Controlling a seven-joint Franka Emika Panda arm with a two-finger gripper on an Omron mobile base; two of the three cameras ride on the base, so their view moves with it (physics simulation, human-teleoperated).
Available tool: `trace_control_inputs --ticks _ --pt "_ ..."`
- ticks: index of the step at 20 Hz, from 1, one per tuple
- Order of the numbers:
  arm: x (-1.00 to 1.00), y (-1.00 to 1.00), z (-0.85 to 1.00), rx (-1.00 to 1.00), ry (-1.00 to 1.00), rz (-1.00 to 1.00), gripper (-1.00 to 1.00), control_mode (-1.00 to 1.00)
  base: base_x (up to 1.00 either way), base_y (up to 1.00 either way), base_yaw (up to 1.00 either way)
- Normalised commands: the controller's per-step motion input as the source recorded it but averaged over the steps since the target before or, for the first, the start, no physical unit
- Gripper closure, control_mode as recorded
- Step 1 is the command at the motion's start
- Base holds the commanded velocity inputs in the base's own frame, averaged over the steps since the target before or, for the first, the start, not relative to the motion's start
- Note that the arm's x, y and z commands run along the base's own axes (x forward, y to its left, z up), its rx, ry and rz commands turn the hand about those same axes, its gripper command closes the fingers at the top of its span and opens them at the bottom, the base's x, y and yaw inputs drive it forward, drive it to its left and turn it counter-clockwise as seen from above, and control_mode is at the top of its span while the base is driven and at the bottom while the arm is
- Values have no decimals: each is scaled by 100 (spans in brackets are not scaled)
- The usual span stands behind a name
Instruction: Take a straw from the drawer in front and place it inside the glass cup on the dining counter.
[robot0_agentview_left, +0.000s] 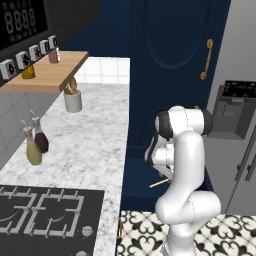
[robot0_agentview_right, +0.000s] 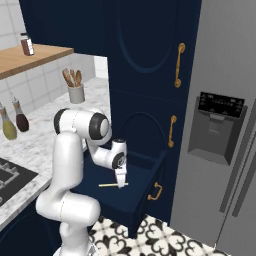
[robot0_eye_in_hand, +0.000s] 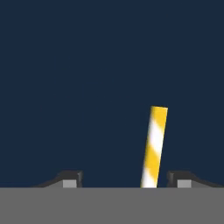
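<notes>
The white arm reached down into the wide, shallow dark navy-blue drawer, which stood pulled out from the navy cabinet front. The two-finger pincer pointed straight down at the drawer's floor, its tip right at the thin, straight pale-yellow straw.

In the right base view the straw lay flat on the drawer floor, running left to right, with its right end under the pincer. In the left base view a short length of the straw stuck out to the left of the arm's forearm. The hand view showed it as a yellow-and-white striped stick on the navy floor, standing between the two dark fingertips and much closer to the one on the right of that view. The pincer's jaws stood apart on either side of the straw, and no contact with it could be made out.

To the left, a white-grey marble counter carried a black gas hob at its near end, two small bottles by the wall, and a white pot of wooden spoons farther back. A wooden shelf hung above it. To the right stood a grey fridge with a dark dispenser panel.
</notes>
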Motion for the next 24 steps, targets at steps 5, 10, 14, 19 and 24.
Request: trace_control_inputs --ticks 5,10,14,19,24 --pt "-69 -16 -40 0 -12 -2 -100 -100 0 0 0" --pt "-40 -12 -51 0 -15 -3 -100 -100 0 0 0" --pt "-1 0 -62 0 -4 -5 100 -100 0 0 0" --pt "0 -11 -48 0 0 -4 100 -100 0 0 0" --pt "-4 -2 -35 0 0 -5 100 -100 0 0 0"
